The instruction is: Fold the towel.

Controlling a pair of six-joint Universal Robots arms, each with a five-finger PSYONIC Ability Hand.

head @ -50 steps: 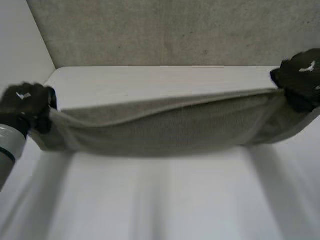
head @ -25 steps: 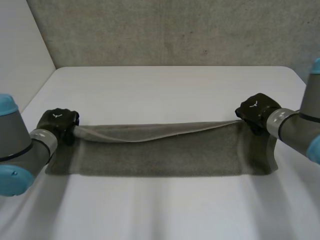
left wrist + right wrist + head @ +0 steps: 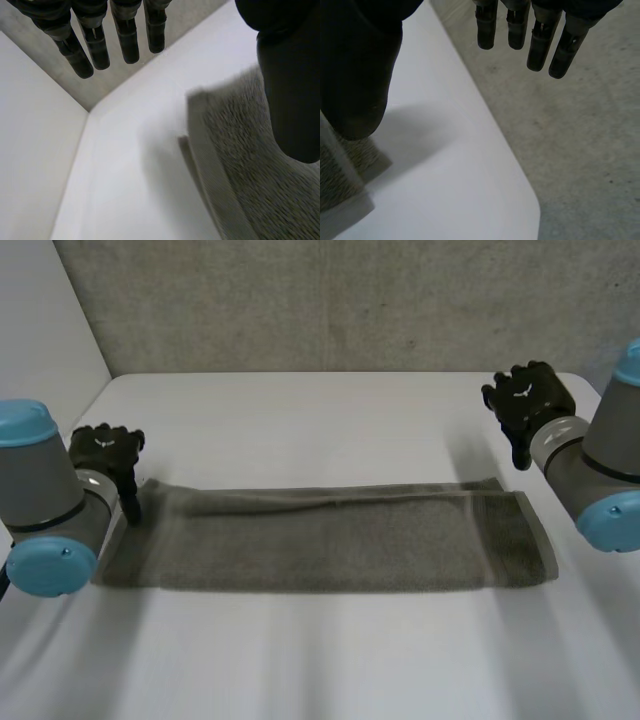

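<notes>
Towel (image 3: pixel 330 540) lay flat on the table (image 3: pixel 330 410), doubled lengthwise. Left hand (image 3: pixel 105 452) hung beside one towel end and right hand (image 3: pixel 528 400) off the other, fingers straight and spread, holding nothing. The first fold seemed done; the next would need a fresh grasp.

The table (image 3: pixel 330 410) has a white, flat, matte top. Its far edge runs straight; beyond and below it lies the floor, which is grey, rough and speckled. The side panel (image 3: pixel 40 330) is plain white and upright on the left side. Its edge ends at the table's far-left end, with the floor seen beyond it. In the right wrist view, the table's rounded corner (image 3: pixel 532 202) borders a grey speckled surface; whether this is wall or floor cannot be determined.
</notes>
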